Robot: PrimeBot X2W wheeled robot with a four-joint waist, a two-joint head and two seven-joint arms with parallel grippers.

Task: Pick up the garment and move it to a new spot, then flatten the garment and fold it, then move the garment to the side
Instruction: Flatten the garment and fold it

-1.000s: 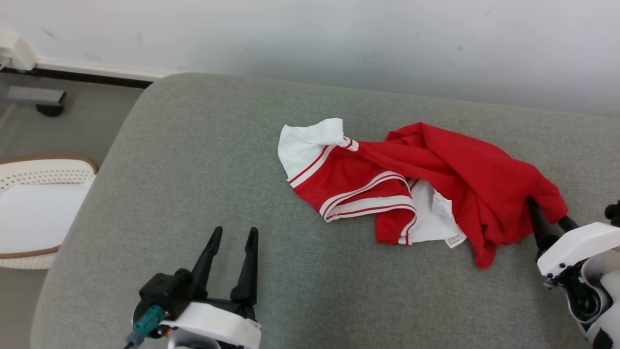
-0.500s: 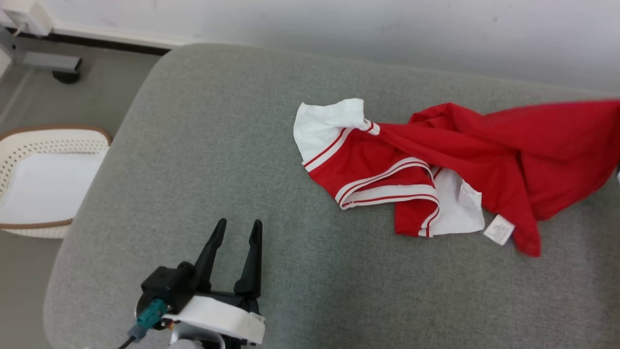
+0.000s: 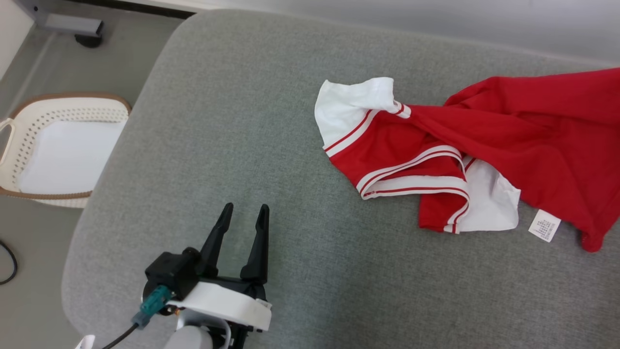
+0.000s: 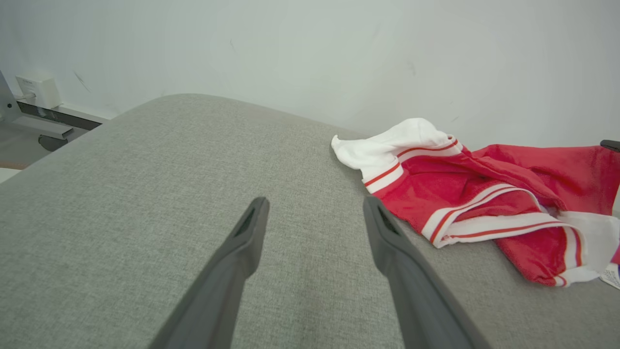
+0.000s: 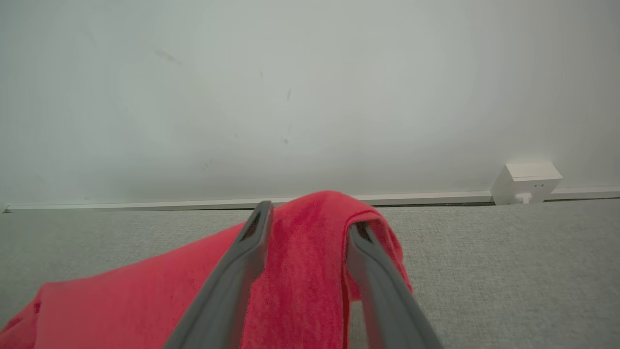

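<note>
A red garment point(image 3: 508, 126) with white sleeves and striped trim lies crumpled on the grey cushion point(image 3: 232, 121), right of centre, running off the head view's right edge. A white care label point(image 3: 544, 225) hangs at its near edge. In the right wrist view my right gripper point(image 5: 310, 218) is partly open around a fold of the garment point(image 5: 300, 261), which drapes over and between the fingers. My left gripper point(image 3: 245, 208) stands open over bare cushion at the lower left, well apart from the cloth. The left wrist view has the left gripper point(image 4: 316, 203) with the garment point(image 4: 484, 194) to its right.
A white perforated basket point(image 3: 29, 104) with a brown rim stands on the floor left of the cushion. A grey furniture foot point(image 3: 72, 24) sits at the far left by the wall. A black cable point(image 3: 9, 264) lies on the floor. A white wall box point(image 5: 528, 182) sits behind the cushion.
The head camera has shifted. The garment's right side has been pulled up and to the right, stretching the red cloth. My right gripper has left the head view. The left gripper stays open.
</note>
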